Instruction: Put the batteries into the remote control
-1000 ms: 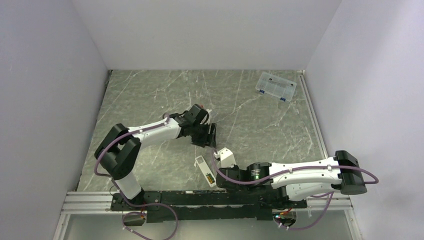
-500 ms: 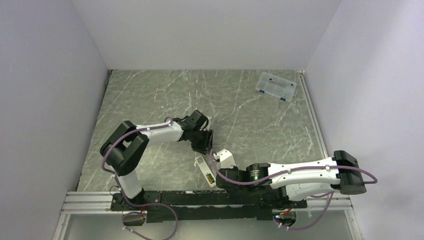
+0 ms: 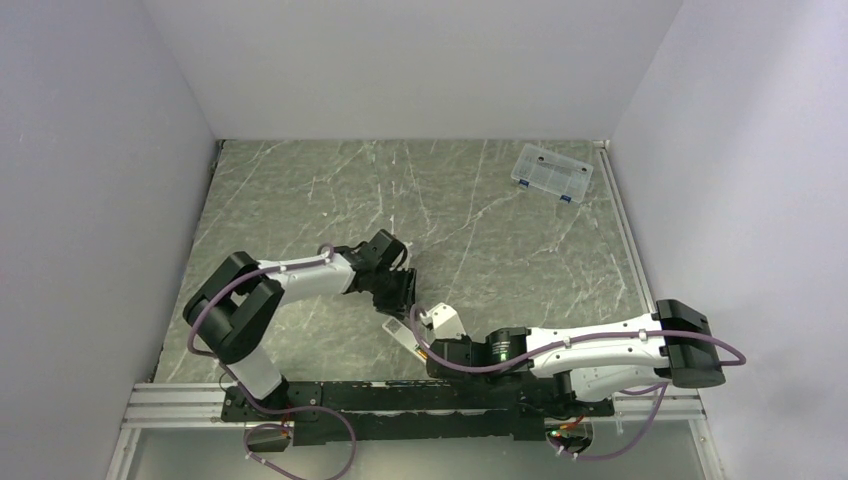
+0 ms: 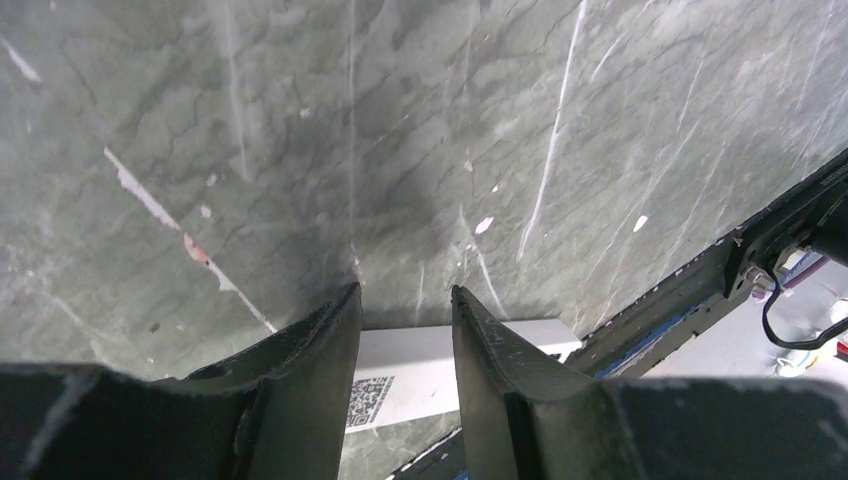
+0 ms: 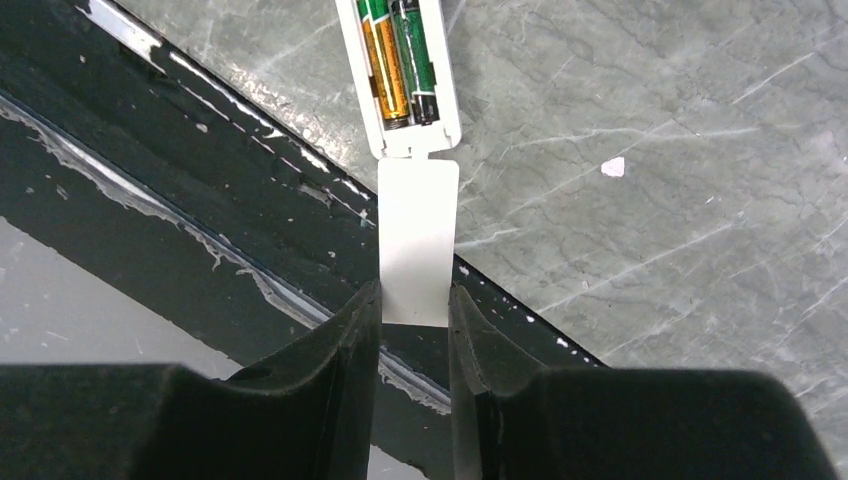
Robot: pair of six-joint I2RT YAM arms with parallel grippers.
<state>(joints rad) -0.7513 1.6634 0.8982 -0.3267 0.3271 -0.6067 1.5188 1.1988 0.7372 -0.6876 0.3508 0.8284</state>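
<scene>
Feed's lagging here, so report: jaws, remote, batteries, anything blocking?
Right gripper jaws shut on white cover, butted against remote control. Both batteries seated. Left gripper at remote, grip unclear. No obstruction seen.

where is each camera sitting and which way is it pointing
Top: above and behind the arm bases, looking down at the table; left arm and right arm show.
Left wrist: on the left arm, looking down past its own fingers at the remote.
Right wrist: on the right arm, looking past its fingers at the cover and batteries.
Shared: both wrist views show the remote.
</scene>
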